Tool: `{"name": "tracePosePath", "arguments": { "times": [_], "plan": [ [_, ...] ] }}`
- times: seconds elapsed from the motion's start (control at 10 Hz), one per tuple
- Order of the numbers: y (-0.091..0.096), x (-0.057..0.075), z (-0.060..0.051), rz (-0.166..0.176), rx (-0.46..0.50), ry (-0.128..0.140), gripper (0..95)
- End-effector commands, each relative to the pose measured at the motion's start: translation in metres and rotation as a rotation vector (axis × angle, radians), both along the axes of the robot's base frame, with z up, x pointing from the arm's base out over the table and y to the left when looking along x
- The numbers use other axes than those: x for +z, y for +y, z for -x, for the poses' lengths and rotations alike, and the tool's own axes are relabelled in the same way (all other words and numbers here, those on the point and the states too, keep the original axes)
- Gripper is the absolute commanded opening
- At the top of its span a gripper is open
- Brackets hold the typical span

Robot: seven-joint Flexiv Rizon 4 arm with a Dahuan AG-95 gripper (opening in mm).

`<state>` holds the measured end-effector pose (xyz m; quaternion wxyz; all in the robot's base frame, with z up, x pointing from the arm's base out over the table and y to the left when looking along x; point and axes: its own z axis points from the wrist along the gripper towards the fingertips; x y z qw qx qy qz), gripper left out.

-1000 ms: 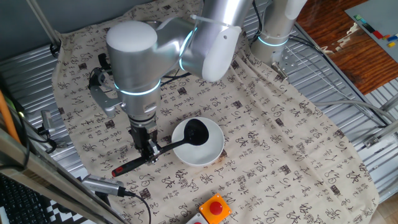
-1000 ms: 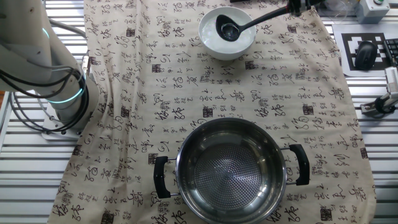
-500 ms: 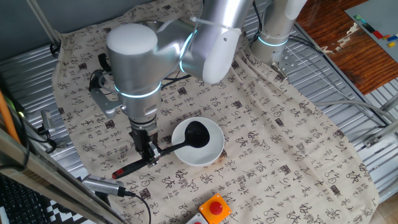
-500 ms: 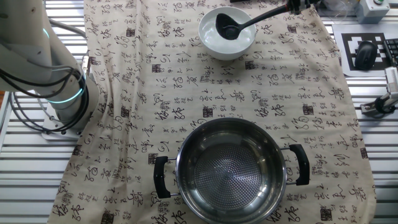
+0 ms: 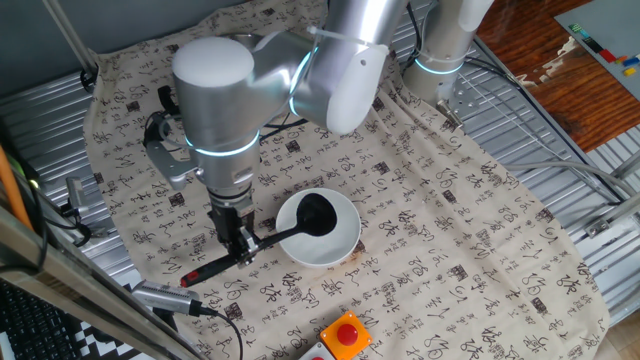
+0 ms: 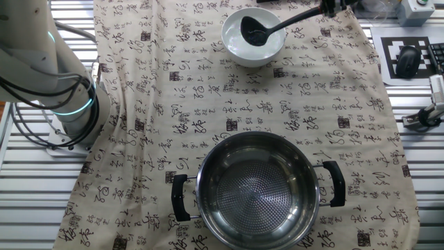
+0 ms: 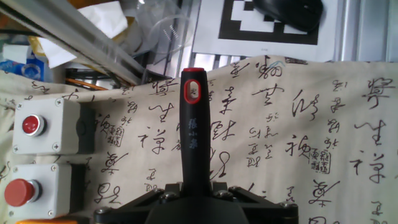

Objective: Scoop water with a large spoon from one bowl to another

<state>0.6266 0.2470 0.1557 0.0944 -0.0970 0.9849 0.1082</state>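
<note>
Hand view: ladle (image 7: 191, 130) handle clamped in end effector (image 7: 196, 194).

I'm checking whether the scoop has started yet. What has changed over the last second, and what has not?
The ladle has not moved: its cup stays in the same place over the white bowl in the other fixed view. The gripper stays shut on the ladle's handle, with the cup still held above the bowl. The steel bowl and cloth have not moved.
</note>
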Motion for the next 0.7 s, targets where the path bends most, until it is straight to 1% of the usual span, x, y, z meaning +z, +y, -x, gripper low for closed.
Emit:
{"name": "tracePosePath", "arguments": {
  "times": [0.1, 0.2, 0.4, 0.7],
  "plan": [
    [-0.0024, -0.0024, -0.0020, 0.003, -0.008, 0.001, 0.0],
    [-0.0028, -0.0032, -0.0032, 0.001, -0.006, 0.000, 0.0],
    [0.0047, -0.0028, -0.0033, 0.005, -0.016, 0.003, 0.0],
    [0.0049, -0.0020, -0.0023, 0.010, -0.012, 0.003, 0.0]
  ]
}}
